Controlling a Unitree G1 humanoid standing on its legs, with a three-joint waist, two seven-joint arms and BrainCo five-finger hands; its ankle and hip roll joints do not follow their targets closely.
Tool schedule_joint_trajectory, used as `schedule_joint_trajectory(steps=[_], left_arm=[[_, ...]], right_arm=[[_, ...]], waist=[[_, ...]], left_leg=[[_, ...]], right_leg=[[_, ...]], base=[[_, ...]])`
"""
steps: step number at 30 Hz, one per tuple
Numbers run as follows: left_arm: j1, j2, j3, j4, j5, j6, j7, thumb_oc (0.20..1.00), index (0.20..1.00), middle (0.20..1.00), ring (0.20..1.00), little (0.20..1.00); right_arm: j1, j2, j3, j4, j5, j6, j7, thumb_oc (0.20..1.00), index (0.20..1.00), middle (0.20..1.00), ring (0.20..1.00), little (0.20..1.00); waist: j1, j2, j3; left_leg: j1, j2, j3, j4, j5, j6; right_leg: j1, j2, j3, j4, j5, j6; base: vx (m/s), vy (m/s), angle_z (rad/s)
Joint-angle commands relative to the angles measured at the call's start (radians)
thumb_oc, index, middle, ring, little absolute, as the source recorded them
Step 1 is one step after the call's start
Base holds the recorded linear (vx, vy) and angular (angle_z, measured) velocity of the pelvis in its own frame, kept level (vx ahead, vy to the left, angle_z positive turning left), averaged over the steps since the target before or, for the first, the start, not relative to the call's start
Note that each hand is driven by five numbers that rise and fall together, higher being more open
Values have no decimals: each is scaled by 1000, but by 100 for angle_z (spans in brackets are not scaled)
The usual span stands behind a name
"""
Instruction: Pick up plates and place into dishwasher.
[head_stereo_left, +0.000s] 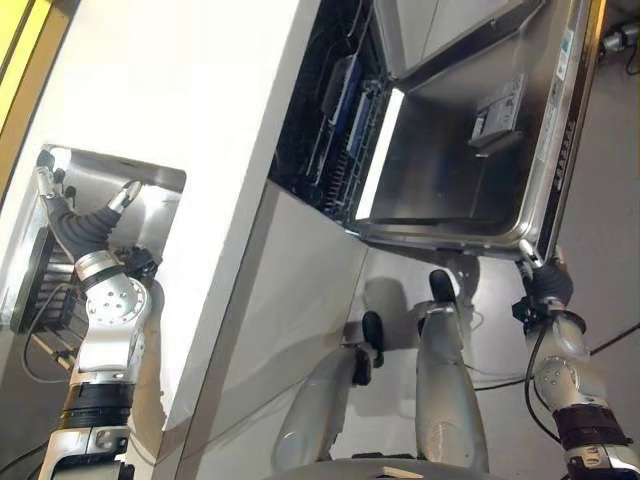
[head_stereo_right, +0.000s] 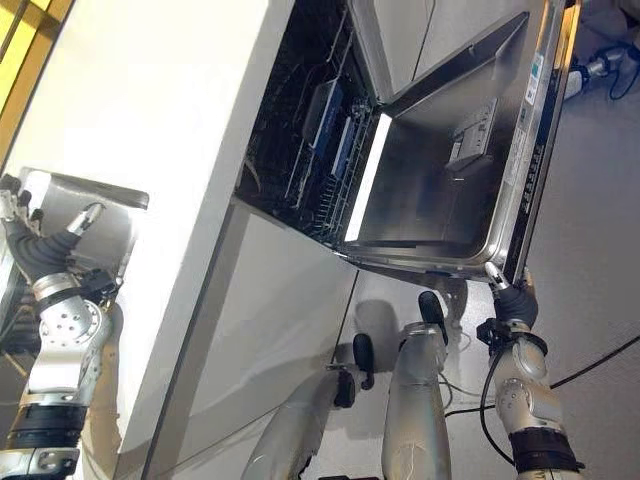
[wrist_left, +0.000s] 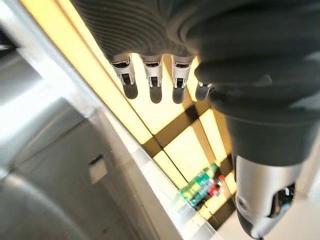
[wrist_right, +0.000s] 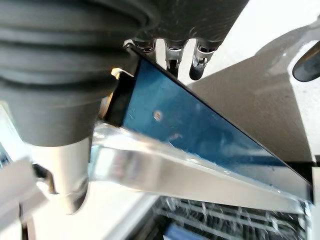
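Left eye view: the left hand is raised over the steel sink set in the white counter, its fingers spread and relaxed, holding nothing. A dark dish rack sits just beside that hand's wrist. Well apart from it, the dishwasher stands open, its steel door swung out. The right hand is at the outer corner of that door, touching its edge. Blue plates stand in the lower rack inside the dishwasher, far from both hands.

Right eye view: the same scene; the right hand meets the door's corner from underneath, and its fingers are hidden by the door edge there.

Left wrist view: the left hand's fingers reach straight out with the thumb apart, wide and empty. Past them lie the sink's wall and a yellow wall with dark lines.

Right wrist view: the right hand's fingers lie behind the door's dark blue-tinted front edge while the thumb sits on the near side, so the hand has the door edge between them. Beyond the edge, the wire rack with a blue plate shows.
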Motion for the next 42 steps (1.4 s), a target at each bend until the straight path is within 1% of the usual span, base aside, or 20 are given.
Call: schedule_joint_trajectory(steps=[1, 3, 5, 6, 9, 13, 16, 19, 22, 25, 31, 34, 39, 42], left_arm=[[27, -6, -126, -141, 33, -58, -50, 1000, 1000, 1000, 1000, 1000], [28, 8, -118, -139, 41, -54, -64, 1000, 1000, 1000, 1000, 1000], [32, 24, -104, -139, 50, -46, -85, 1000, 1000, 1000, 1000, 1000], [37, 31, -98, -142, 54, -44, -92, 1000, 1000, 1000, 1000, 1000], [67, 27, -73, -144, 71, -43, -122, 1000, 1000, 1000, 1000, 1000], [110, 17, -41, -143, 85, -40, -167, 1000, 1000, 1000, 1000, 1000], [137, 10, -19, -148, 91, -34, -196, 1000, 1000, 1000, 1000, 1000], [157, 9, -3, -151, 99, -28, -226, 1000, 1000, 1000, 1000, 1000], [164, 14, 10, -155, 102, -18, -252, 1000, 1000, 1000, 1000, 1000], [164, 17, 15, -152, 103, -17, -271, 1000, 1000, 1000, 1000, 1000], [181, 19, 28, -151, 97, -14, -306, 1000, 1000, 1000, 1000, 1000], [189, 20, 31, -145, 96, -19, -318, 1000, 1000, 1000, 1000, 1000], [192, 19, 35, -151, 93, -9, -334, 1000, 1000, 1000, 1000, 1000], [201, 15, 43, -167, 90, 3, -337, 1000, 1000, 1000, 1000, 1000]], right_arm=[[-398, 49, 170, -231, -87, -88, 241, 1000, 1000, 1000, 1000, 1000], [-367, 69, 171, -232, -91, -119, 241, 1000, 1000, 1000, 1000, 1000], [-342, 84, 171, -232, -97, -151, 218, 1000, 1000, 1000, 1000, 1000], [-333, 90, 168, -232, -85, -164, 215, 1000, 1000, 1000, 1000, 1000], [-305, 105, 156, -242, -88, -181, 199, 1000, 1000, 1000, 1000, 1000], [-273, 119, 140, -252, -88, -183, 187, 1000, 1000, 1000, 1000, 1000], [-250, 132, 135, -251, -87, -185, 191, 1000, 1000, 1000, 1000, 1000], [-221, 145, 140, -249, -97, -181, 193, 1000, 1000, 1000, 1000, 1000], [-201, 154, 149, -245, -105, -183, 180, 1000, 1000, 1000, 1000, 1000], [-190, 159, 150, -245, -99, -180, 174, 1000, 1000, 1000, 1000, 1000], [-133, 172, 146, -260, -107, -167, 146, 1000, 1000, 1000, 1000, 1000], [-93, 176, 134, -269, -106, -152, 146, 1000, 1000, 1000, 1000, 1000], [-38, 172, 134, -284, -191, -89, 124, 1000, 1000, 1000, 1000, 1000], [5, 158, 123, -302, -283, -20, 72, 1000, 1000, 1000, 1000, 1000]], waist=[[145, -77, -32], [172, -119, -62], [200, -161, -94], [212, -179, -108], [249, -217, -160], [291, -258, -223], [314, -279, -264], [329, -297, -302], [333, -307, -327], [328, -308, -343], [301, -296, -371], [275, -291, -378], [231, -283, -384], [201, -285, -387]], left_leg=[[31, -19, 29, -4, 114, -28], [50, -12, 4, -36, 130, -25], [76, 1, -22, -64, 137, -24], [92, 7, -37, -80, 139, -24], [149, 23, -74, -139, 151, -21], [216, 35, -107, -207, 162, -17], [251, 43, -124, -242, 168, -14], [285, 54, -133, -275, 175, -12], [322, 62, -141, -311, 181, -11], [351, 69, -140, -330, 181, -11], [411, 85, -116, -370, 179, -7], [429, 91, -97, -380, 176, -7], [445, 104, -55, -383, 168, -9], [450, 113, -27, -381, 162, -12]], right_leg=[[158, -42, -9, -35, 53, -72], [208, -50, -35, -88, 74, -66], [262, -49, -61, -132, 84, -62], [290, -46, -74, -155, 88, -61], [365, -39, -104, -218, 97, -59], [443, -30, -131, -274, 104, -53], [480, -27, -154, -296, 109, -47], [513, -22, -173, -312, 112, -41], [537, -22, -186, -320, 115, -34], [552, -22, -189, -321, 114, -29], [579, -21, -174, -324, 112, -18], [577, -21, -156, -321, 114, -14], [574, -18, -121, -329, 110, -7], [569, -13, -96, -331, 108, -2]], base=[[50, -181, 26], [59, -199, 38], [102, -233, 53], [120, -186, 24], [171, -105, 49], [170, -56, 57], [126, -39, 50], [120, -59, 56], [74, -50, 71], [43, -25, 14], [33, -18, -7], [8, -22, -15], [-14, -23, -20], [-25, -40, -23]])
